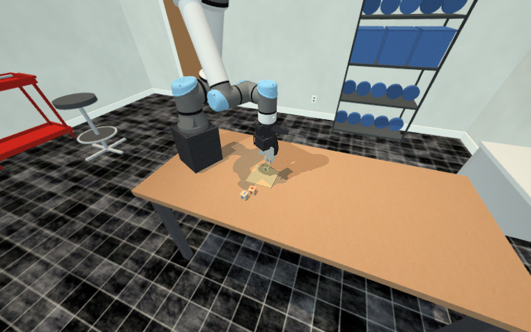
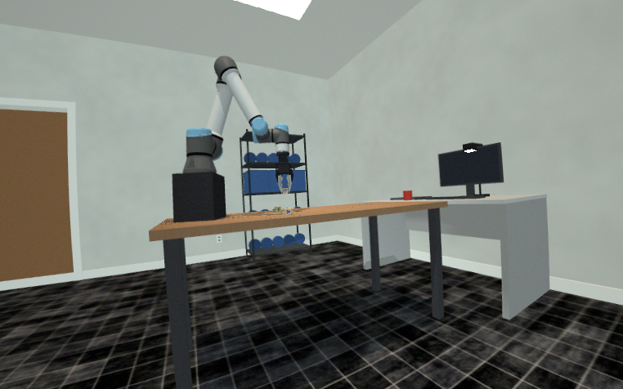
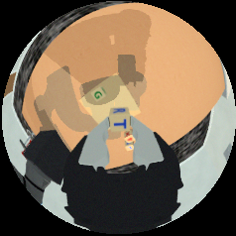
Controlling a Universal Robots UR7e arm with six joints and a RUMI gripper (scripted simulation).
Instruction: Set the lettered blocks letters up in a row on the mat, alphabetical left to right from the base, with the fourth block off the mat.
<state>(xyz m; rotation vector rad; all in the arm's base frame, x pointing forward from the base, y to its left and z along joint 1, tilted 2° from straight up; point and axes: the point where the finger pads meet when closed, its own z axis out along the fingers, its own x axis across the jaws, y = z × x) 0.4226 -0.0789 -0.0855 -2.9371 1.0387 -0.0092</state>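
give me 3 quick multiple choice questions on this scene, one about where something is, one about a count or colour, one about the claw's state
1. Where is the G block?
A. on the mat
B. on the stool
C. on the floor

2. How many blocks lie on the table off the mat?
A. none
B. two
C. four

3. What is the claw doing?
A. open, holding nothing
B. shut on the T block
C. shut on the mat

Answers:
1 A, the green G sits on the pale mat.
2 B, a pair of blocks lies near the table's edge, in front of the mat.
3 B, the blue-lettered block sits between the fingers above the mat.
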